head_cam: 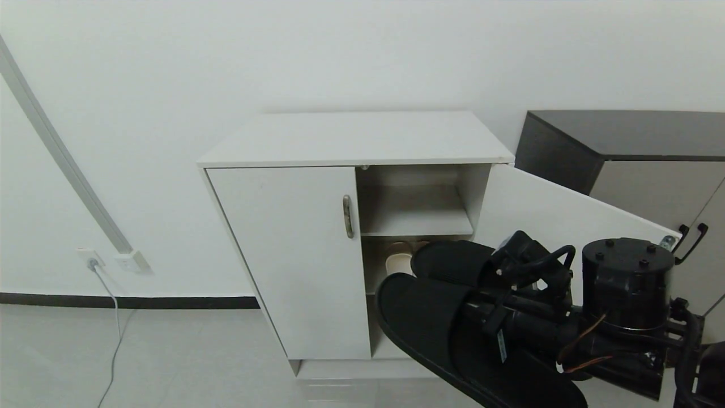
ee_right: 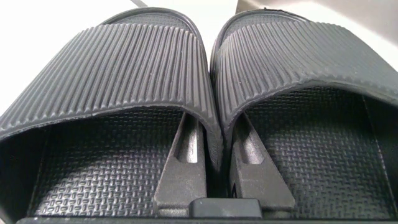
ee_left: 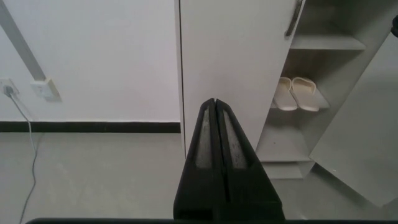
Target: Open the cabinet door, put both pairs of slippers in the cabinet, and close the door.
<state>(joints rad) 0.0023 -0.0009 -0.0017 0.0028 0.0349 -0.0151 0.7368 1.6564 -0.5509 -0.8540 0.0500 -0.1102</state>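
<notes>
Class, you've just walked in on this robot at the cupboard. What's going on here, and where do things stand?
The right gripper is shut on the pair of black ribbed rubber slippers, pinching their inner sides together in front of the white wooden cabinet. The cabinet's right door is swung open and its left door is closed. A pair of beige slippers already sits on a shelf inside. The left gripper is shut and empty. The black pair is not inside yet.

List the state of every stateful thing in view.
right cabinet door: open
left cabinet door: closed
black slippers: gripped, in front of the cabinet opening
beige slippers: inside cabinet
left gripper: shut, empty
right gripper: shut on black slippers
</notes>
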